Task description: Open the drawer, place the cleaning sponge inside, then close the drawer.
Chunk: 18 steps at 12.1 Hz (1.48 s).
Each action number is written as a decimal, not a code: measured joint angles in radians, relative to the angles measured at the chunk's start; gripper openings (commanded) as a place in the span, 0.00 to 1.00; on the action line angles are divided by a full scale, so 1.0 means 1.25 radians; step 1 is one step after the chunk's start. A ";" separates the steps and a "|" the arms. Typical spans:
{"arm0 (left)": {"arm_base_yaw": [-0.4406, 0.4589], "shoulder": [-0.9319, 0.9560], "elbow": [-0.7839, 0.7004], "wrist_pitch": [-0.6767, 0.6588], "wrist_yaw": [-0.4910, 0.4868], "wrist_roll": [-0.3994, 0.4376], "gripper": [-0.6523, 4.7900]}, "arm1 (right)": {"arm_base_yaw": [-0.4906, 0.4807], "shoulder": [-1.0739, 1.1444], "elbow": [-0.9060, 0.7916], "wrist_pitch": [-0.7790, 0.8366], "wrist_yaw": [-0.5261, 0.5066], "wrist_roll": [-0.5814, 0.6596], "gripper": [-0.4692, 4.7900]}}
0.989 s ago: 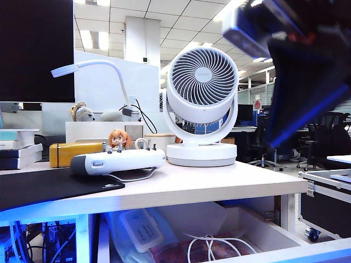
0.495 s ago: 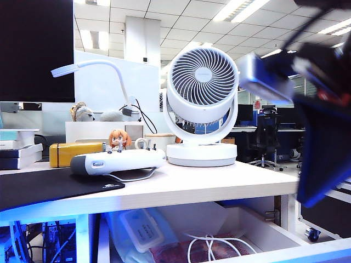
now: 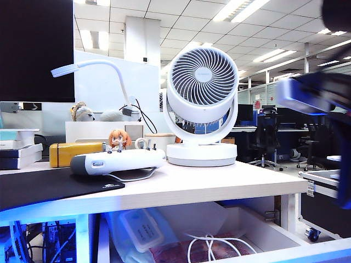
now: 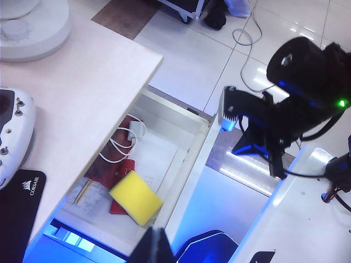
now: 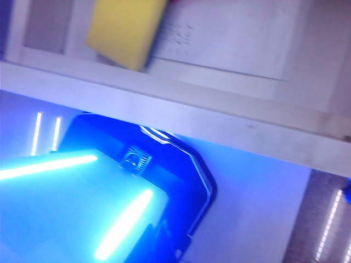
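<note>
Two arms work beside the white desk (image 3: pixel 219 189): the right arm's dark, blue-lit bulk hangs at the right edge of the exterior view, raised off the desk's end, its right gripper (image 4: pixel 274 159) pointing down over the floor, jaws closed and empty. Below the desktop, the drawer (image 4: pixel 189 164) stands pulled out. Inside it lies the cleaning sponge (image 4: pixel 135 197), resting on papers beside a white cable (image 4: pixel 123 139). Only a dark closed tip of the left gripper (image 4: pixel 156 246) shows, holding nothing.

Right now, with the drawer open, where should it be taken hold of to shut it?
The drawer by its front panel, from the floor side: that long edge stands clear of the desk, sponge inside; the left gripper hovers nearby, jaws shut.
</note>
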 measured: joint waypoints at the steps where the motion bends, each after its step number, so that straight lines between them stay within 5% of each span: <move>1: 0.000 0.000 0.000 0.000 0.000 0.000 0.11 | -0.013 0.001 0.000 -0.008 0.000 -0.016 0.08; 18: 0.000 -0.001 0.000 -0.002 -0.002 -0.001 0.11 | -0.020 0.255 0.000 0.133 0.020 -0.062 0.08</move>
